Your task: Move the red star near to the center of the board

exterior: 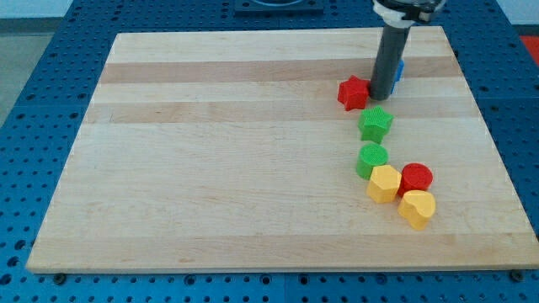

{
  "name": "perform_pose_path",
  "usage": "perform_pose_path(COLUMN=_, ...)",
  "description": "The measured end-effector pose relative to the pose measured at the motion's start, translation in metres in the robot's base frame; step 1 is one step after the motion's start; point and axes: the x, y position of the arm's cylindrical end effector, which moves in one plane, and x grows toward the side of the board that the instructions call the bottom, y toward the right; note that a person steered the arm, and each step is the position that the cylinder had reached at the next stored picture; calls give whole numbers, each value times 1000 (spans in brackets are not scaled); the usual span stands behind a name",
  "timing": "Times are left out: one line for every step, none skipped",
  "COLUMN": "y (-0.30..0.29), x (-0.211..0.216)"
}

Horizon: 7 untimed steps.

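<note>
My tip (381,94), no hand to read, touches red star (354,93) upper right; next push leftward toward counter (210,168) centre.

Red star (354,93), green star (376,123), pale striped wooden board (210,151)

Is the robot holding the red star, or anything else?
No, nothing is held. My tip is just a rod end that pushes; it sits right beside the red star, on the view's right.

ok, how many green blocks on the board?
2. A green star just below the red star, and a rounder green block below it, touching the yellow blocks' cluster. The rod could hide more.
</note>
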Motion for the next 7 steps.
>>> perform_pose_path(y=-26, x=5)
perform_pose_path(y=-58, x=13)
perform_pose_path(y=-87, x=22)
perform_pose_path(y=-93, x=23)
perform_pose_path(y=-67, x=23)
perform_pose_path(y=-23, x=24)
perform_pose_path(y=9, x=24)
